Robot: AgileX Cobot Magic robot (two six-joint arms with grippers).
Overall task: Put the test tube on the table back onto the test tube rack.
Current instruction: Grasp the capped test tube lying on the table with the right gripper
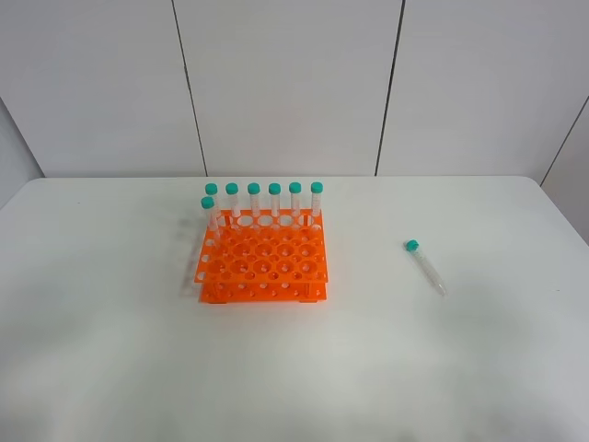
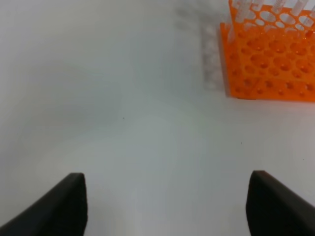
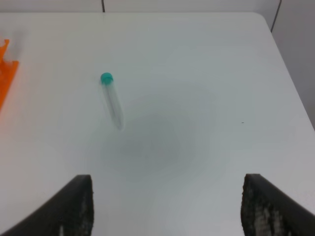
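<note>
The test tube (image 1: pixel 425 267) lies flat on the white table (image 1: pixel 110 322), right of centre, its teal cap pointing toward the back. In the right wrist view the test tube (image 3: pixel 111 101) lies ahead of my right gripper (image 3: pixel 167 179), which is open and holds nothing. The orange test tube rack (image 1: pixel 262 262) stands left of centre with several teal-capped tubes (image 1: pixel 264 198) upright along its back row and left side. My left gripper (image 2: pixel 166 177) is open over bare table, with the test tube rack (image 2: pixel 268 64) ahead of it and off to one side. Neither arm shows in the exterior high view.
A corner of the rack (image 3: pixel 6 73) shows at the edge of the right wrist view. White wall panels (image 1: pixel 285 83) stand behind the table's far edge. The table's rounded far right corner (image 3: pixel 261 19) lies beyond the tube.
</note>
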